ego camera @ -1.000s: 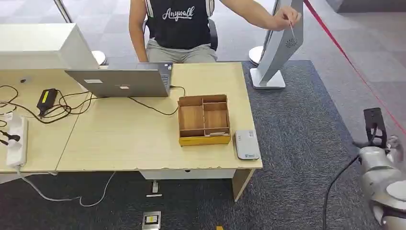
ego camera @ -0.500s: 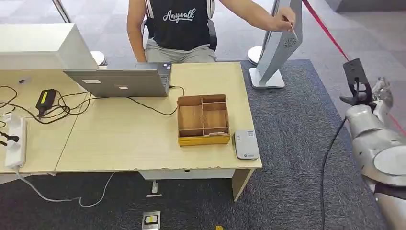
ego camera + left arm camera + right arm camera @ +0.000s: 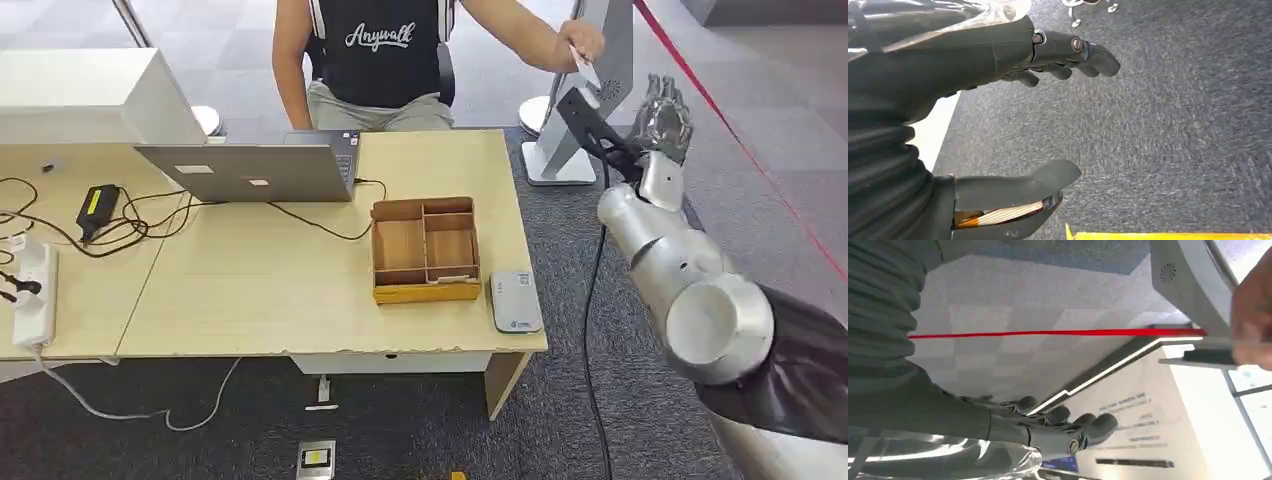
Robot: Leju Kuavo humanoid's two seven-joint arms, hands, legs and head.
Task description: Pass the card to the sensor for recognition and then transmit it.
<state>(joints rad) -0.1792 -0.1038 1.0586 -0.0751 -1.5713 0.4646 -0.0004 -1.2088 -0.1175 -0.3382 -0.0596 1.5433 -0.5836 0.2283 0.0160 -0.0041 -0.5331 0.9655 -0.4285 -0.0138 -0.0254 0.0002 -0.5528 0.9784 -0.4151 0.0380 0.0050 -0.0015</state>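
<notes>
Nearest us, the robot's left hand (image 3: 1048,125) is hanging over dark grey carpet, fingers and thumb spread, holding nothing. On the pale wooden desk (image 3: 250,290) the flat grey card reader (image 3: 516,301) is sitting just beside the open wooden compartment tray (image 3: 425,250), near the desk's corner. Further out, the silver right hand (image 3: 660,120) is reaching up with fingers spread wide and empty. Beyond it, the seated person's hand (image 3: 573,45) is offering the small white card (image 3: 584,64) in front of the slanted grey kiosk stand (image 3: 585,120), card and robot hand near but apart. So it's the handover, I'd say: next the hand needs to close on that card, then carry it down to the reader.
</notes>
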